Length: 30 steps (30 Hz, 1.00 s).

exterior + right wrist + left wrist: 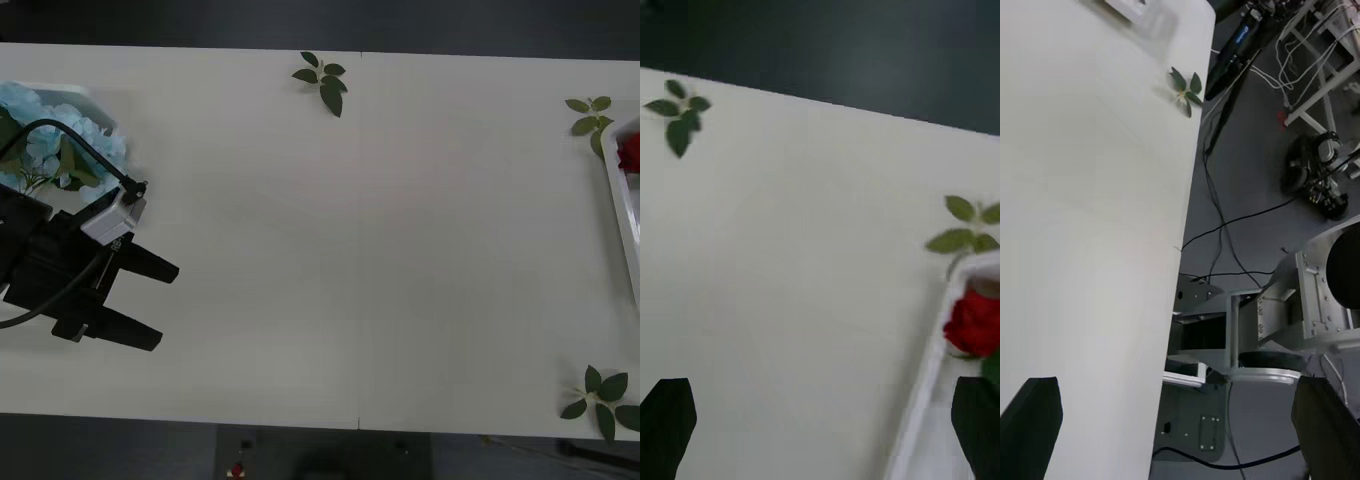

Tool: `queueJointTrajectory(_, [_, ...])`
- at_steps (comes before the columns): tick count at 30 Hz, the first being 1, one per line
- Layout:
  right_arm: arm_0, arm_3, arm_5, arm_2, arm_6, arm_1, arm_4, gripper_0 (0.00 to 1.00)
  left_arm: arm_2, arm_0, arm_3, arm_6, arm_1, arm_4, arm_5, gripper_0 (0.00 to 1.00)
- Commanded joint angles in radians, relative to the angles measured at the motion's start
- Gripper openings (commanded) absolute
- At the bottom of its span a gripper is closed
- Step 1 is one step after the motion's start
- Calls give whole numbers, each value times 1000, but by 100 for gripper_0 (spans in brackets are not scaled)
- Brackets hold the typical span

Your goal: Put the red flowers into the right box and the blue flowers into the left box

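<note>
A wide stretch of bare white table [400, 250] is lying open mid-scene. Loose green leaf sprigs are sitting far centre [322, 80], far right [590, 115] and near right [603, 400]. The black-fingered left gripper [152, 305], fingers spread, is occupying the near left.

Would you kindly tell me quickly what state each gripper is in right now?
Left gripper: open, holding nothing, beside the pale blue hydrangea flowers.
Right gripper: open, holding nothing, by the white plastic box with a red rose.

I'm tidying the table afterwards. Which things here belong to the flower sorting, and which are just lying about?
Job: blue flowers in the left box; red flower in the right box; open left gripper.
Lying about: three loose leaf sprigs.
</note>
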Motion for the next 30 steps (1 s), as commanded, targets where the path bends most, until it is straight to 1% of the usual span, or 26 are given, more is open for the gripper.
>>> queueJointTrajectory(1, [-20,-133,22,16,271,111,-6,100,11,-1,-28,-105,35,6,-24,89])
queueJointTrajectory(2, [-20,-143,38,17,308,119,-6,100,11,-1,-28,-123,35,5,-29,89])
queueJointTrajectory(4, [-22,-170,116,17,465,147,-5,100,11,0,-26,-208,35,-1,-50,88])
queueJointTrajectory(7, [-23,-190,213,17,623,162,-8,100,9,2,-28,-316,34,0,-76,89])
queueJointTrajectory(10, [-23,-191,257,17,623,173,-32,100,9,9,-26,-316,34,8,-122,89])
queueJointTrajectory(13, [-23,-191,288,17,623,222,-41,100,11,22,-26,-316,34,17,-139,89])
queueJointTrajectory(17, [-28,-208,292,26,623,301,-3,100,9,29,-28,-316,34,19,-139,89])
queueJointTrajectory(22, [-55,-209,282,92,623,423,127,100,11,38,-26,-316,32,22,-139,88])
queueJointTrajectory(25, [-63,-208,266,147,623,463,190,100,9,40,-26,-316,32,22,-139,89])
queueJointTrajectory(28, [-69,-209,248,200,623,469,229,100,9,40,-26,-316,32,22,-139,89])
queueJointTrajectory(30, [-75,-209,248,215,623,467,252,100,9,40,-26,-316,32,22,-139,89])
